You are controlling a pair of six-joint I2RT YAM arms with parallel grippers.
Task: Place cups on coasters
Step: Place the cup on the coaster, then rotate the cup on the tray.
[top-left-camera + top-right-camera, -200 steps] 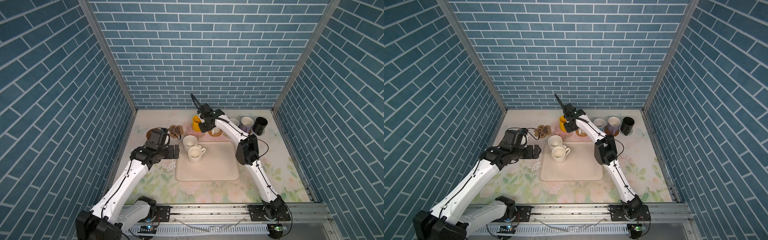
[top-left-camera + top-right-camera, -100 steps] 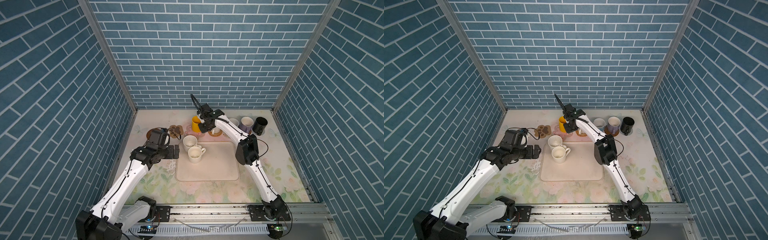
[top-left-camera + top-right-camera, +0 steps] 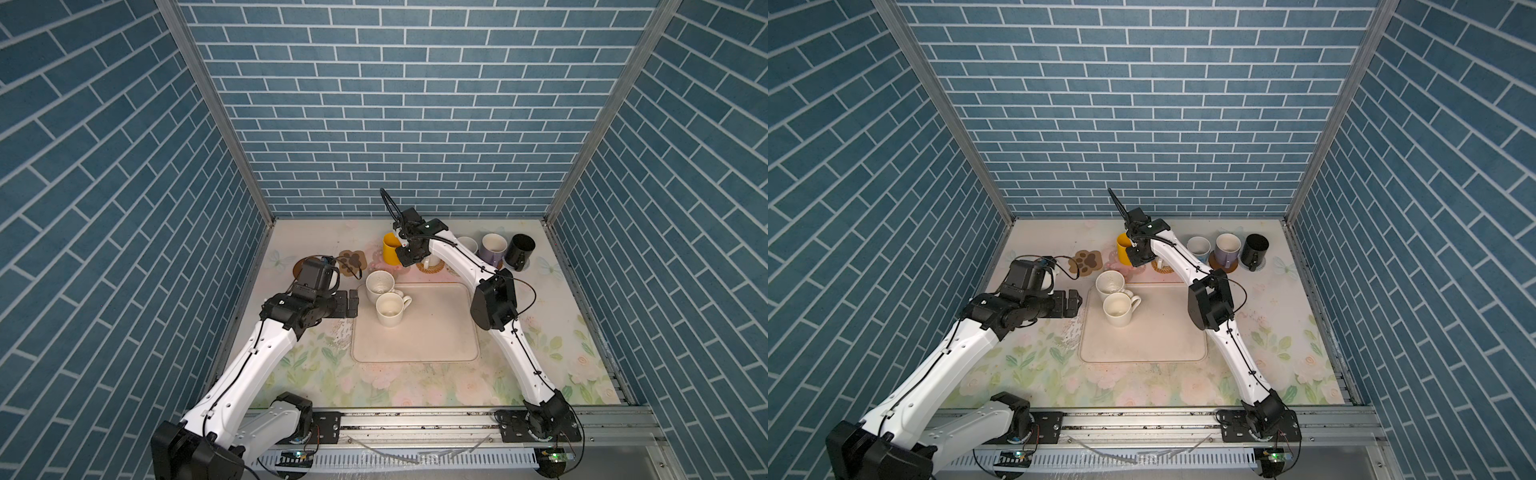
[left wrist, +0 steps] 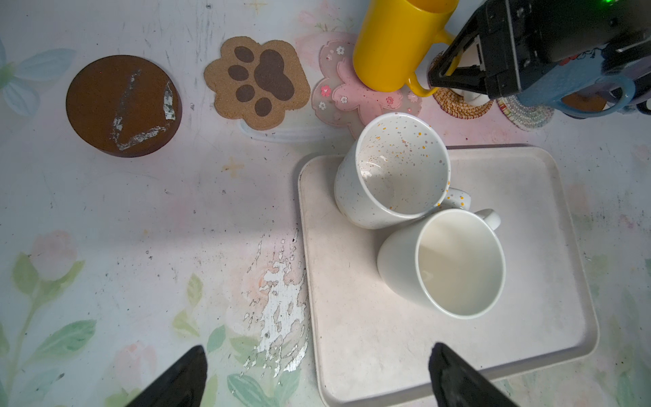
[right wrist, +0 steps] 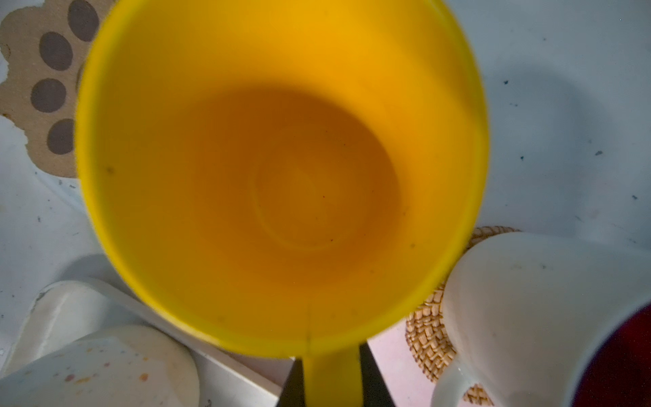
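My right gripper [image 5: 331, 380] is shut on the handle of the yellow cup [image 3: 390, 248], which is upright at the pink flower coaster [image 4: 352, 97]; I cannot tell if its base touches. Two cream-white cups, one speckled [image 3: 379, 284] and one plain [image 3: 390, 308], stand on the cream tray [image 3: 432, 336]. My left gripper [image 3: 352, 303] stays open and empty beside the tray's left edge. The paw coaster [image 4: 257, 81] and a brown disc coaster [image 4: 123, 104] lie bare.
At the back right, a white cup with red inside [image 5: 528, 317] sits on the rattan coaster [image 3: 432, 269]. Beyond it stand a light blue cup [image 3: 1198, 248], a lavender cup [image 3: 1228, 248] on a brown disc, and a black cup [image 3: 1255, 249]. Walls close in on three sides.
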